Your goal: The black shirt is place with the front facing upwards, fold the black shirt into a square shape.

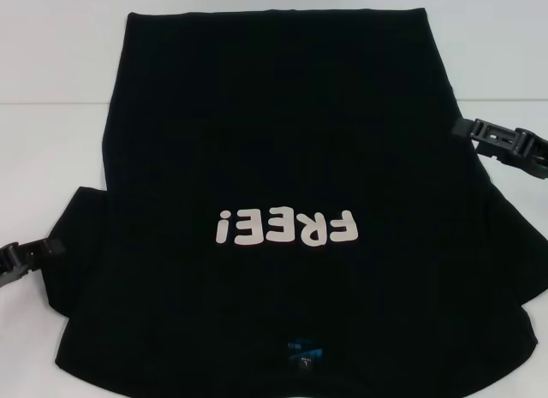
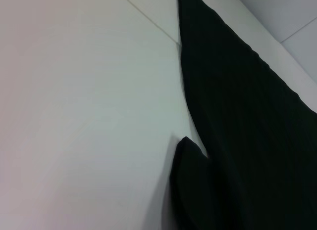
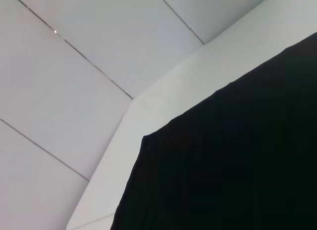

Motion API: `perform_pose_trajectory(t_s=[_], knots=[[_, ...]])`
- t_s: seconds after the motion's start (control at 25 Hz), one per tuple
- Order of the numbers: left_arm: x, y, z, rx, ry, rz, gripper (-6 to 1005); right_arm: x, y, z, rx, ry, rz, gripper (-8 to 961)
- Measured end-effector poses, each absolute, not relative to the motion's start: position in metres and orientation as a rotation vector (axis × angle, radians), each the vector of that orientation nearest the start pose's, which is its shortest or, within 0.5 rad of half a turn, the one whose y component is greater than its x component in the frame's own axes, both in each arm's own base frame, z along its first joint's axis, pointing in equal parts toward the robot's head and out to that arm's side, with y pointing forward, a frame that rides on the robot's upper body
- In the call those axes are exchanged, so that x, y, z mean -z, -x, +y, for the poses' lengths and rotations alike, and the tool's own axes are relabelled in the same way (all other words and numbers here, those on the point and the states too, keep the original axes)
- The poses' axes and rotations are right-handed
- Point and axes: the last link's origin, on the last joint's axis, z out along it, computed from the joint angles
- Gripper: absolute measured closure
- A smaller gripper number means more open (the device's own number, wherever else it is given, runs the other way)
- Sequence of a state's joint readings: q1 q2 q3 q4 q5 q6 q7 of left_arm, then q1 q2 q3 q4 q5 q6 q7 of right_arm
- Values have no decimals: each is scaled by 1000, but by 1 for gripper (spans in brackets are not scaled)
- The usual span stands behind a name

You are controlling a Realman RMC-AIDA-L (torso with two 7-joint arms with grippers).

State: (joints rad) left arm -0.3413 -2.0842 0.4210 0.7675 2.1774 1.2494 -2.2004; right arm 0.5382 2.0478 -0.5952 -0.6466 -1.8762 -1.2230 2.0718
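**Black shirt spread flat, a gripper at each side edge**

In the head view, the black shirt point(image 1: 274, 158) fills most of the frame, lying front-up on a white table point(image 1: 51, 56). Its hem sits along the top of the frame and its collar at the bottom centre, so the whitish block lettering point(image 1: 285, 228) reading "FREE!" appears upside down, just below the middle. A small blue neck label point(image 1: 305, 350) shows at the bottom centre; its print is too small to read.

The left gripper point(image 1: 51, 249) sits at the lower left edge of the frame, beside the sleeve. The right gripper point(image 1: 467, 129) sits at the right edge, higher up, at the shirt's side. Whether either gripper is spread or pressed together cannot be told from these views. The wrist views show only black cloth against white table.

Risk, as a judgement: the grippers stand at unequal heights, so uneven lifts could skew the fold. A shallow pinch on thin cloth could slip, bunching the fabric.
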Motion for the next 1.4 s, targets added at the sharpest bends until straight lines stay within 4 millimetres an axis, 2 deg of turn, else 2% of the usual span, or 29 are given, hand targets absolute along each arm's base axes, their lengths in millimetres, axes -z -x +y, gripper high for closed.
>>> perform_pose_trajectory(t_s=[0.2, 0.6, 0.76, 1.12, 1.4], knots=[[-53, 386, 298, 644, 1716, -1782, 583, -43, -293, 380, -941, 2005, 1515, 44], [-54, 386, 300, 648, 1697, -1793, 859, -43, -295, 377, -942, 1999, 1524, 44], [-61, 387, 301, 645, 1686, -1782, 978, -45, -296, 376, -952, 1993, 1527, 44], [-88, 401, 296, 565, 1574, -1767, 974, -46, -299, 375, -964, 1978, 1528, 44], [-95, 405, 297, 561, 1529, -1779, 971, -47, -300, 375, -965, 1973, 1532, 44]])
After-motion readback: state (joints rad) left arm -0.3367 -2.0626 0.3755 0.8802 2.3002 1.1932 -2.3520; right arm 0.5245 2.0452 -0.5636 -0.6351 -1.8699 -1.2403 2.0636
